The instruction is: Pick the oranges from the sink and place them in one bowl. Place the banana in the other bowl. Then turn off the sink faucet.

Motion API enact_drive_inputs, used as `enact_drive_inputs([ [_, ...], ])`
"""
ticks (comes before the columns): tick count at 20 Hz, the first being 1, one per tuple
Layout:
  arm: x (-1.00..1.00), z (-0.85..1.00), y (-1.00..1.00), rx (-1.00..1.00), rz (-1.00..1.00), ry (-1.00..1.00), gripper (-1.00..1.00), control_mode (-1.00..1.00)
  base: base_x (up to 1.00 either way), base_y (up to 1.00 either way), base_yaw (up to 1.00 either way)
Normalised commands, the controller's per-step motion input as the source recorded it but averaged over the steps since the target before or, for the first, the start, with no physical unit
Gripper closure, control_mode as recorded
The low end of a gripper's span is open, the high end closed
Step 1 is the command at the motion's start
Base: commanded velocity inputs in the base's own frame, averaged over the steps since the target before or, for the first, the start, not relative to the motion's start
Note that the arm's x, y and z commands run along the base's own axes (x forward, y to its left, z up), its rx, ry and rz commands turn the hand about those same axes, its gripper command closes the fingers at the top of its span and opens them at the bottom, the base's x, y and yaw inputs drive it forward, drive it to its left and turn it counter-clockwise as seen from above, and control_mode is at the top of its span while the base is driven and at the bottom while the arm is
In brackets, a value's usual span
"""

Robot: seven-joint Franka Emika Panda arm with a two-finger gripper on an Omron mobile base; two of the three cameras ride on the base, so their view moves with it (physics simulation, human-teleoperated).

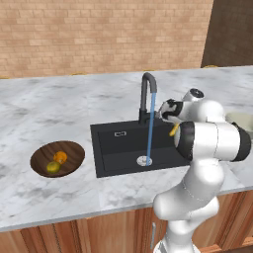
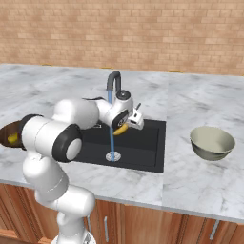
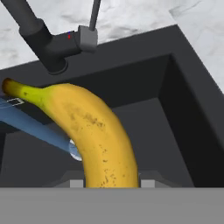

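The banana point(image 3: 94, 135) is clamped tight in the gripper point(image 2: 125, 125) and held up over the sink point(image 2: 147, 147), likely so it can be carried right to the grey-beige bowl point(image 2: 212, 142).

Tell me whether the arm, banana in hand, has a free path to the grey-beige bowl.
Probably yes. The end effector holds the banana above the sink, and bare counter lies between it and the grey-beige bowl; nothing stands in that stretch.
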Motion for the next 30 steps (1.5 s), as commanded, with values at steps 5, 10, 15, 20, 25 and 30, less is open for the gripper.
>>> enact_drive_inputs([
  [5, -0.44, 0.51, -0.04, -0.02, 0.00, 0.09, 1.00, -1.00, 0.00, 0.00, 0.00],
  [10, -0.35, 0.02, 0.00, -0.10, -0.13, 0.10, 1.00, -1.00, 0.00, 0.00, 0.00],
  [15, -0.07, 0.13, -0.07, -0.04, -0.18, 0.01, 1.00, -1.00, 0.00, 0.00, 0.00],
  [20, 0.00, 0.04, -0.26, -0.01, -0.11, 0.00, 1.00, -1.00, 0.00, 0.00, 0.00],
  [25, 0.00, 0.00, -0.37, 0.00, -0.07, 0.00, 1.00, -1.00, 0.00, 0.00, 0.00],
  [30, 0.00, 0.00, -0.43, 0.00, -0.07, 0.00, 1.00, -1.00, 0.00, 0.00, 0.00],
])
